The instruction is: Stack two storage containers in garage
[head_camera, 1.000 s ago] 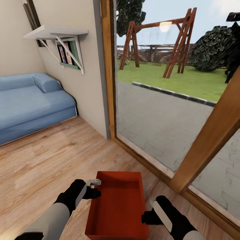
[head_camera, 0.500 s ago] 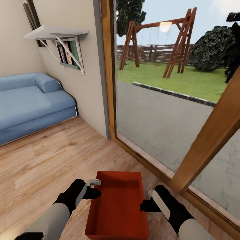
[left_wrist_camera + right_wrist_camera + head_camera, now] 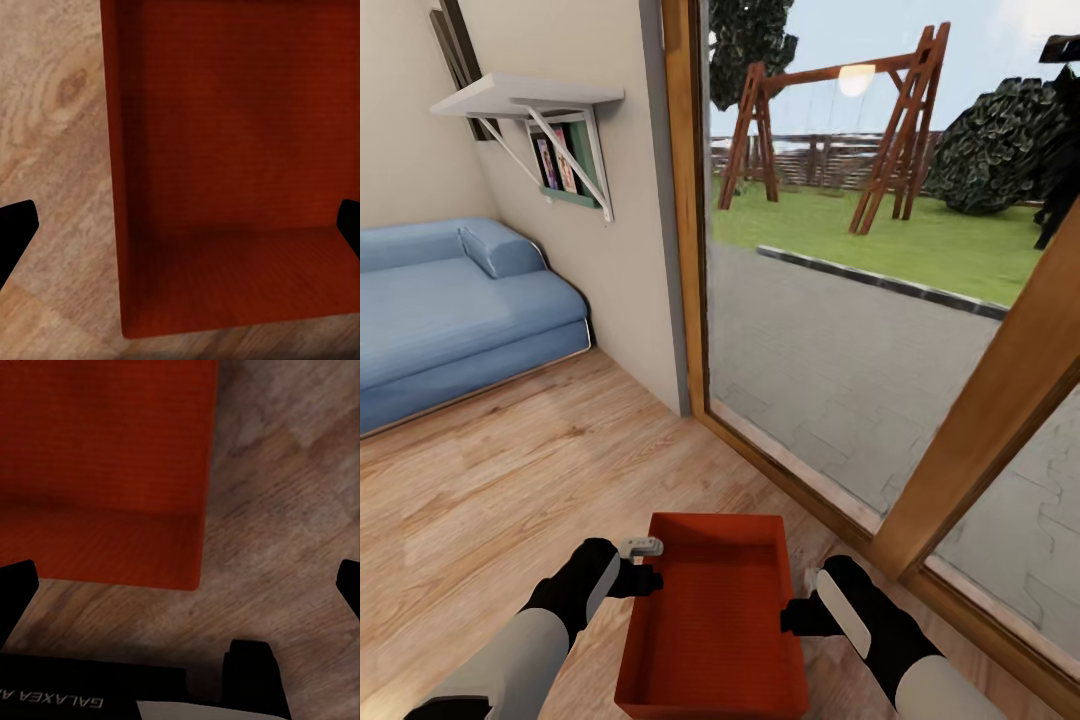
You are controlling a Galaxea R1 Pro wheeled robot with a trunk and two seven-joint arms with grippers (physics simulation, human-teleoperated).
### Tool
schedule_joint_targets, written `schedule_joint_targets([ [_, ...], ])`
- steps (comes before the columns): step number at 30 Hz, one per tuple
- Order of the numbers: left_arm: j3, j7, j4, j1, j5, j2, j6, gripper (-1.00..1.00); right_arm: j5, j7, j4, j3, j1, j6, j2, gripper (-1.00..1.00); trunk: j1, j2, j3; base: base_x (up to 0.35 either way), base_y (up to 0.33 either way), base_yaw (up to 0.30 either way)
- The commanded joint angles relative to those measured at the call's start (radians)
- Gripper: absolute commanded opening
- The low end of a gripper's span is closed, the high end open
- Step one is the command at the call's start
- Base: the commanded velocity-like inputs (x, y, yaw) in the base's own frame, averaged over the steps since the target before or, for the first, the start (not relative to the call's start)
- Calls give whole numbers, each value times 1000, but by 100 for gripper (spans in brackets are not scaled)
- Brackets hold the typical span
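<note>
Living room, wood-plank floor, glass door on my right, blue sofa far left; one storage container sits on the planks between my arms, the second not in sight. Since a second ago my right gripper has moved only a little at the bin's right wall — left gripper unchanged at the left rim. Both jaws spread wide, gripping nothing, so I judge a two-sided squeeze is next — garage still far.

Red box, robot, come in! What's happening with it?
Left claw and right claw open, one each side of red box. Box on wood floor, not lifted. Glass door close on the right.
</note>
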Motion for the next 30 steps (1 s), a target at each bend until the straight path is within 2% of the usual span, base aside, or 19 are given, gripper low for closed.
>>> schedule_joint_targets([
  [1,5,-5,-2,0,-5,-1,5,100,-11,-9,-1,5,-1,2,-1,100,4,-8,-4,0,0,0],
  [8,5,-5,-2,2,-5,-1,5,100,-11,-8,-1,7,-1,2,-2,100,31,-57,-26,0,0,0],
  [21,7,-5,-2,34,-5,-1,5,100,-11,-8,-2,9,-1,2,-2,100,31,-57,-26,0,0,0],
  [30,7,-5,-2,36,-4,-1,5,100,-11,-9,-2,9,-1,1,-1,100,31,-57,-26,0,0,0],
])
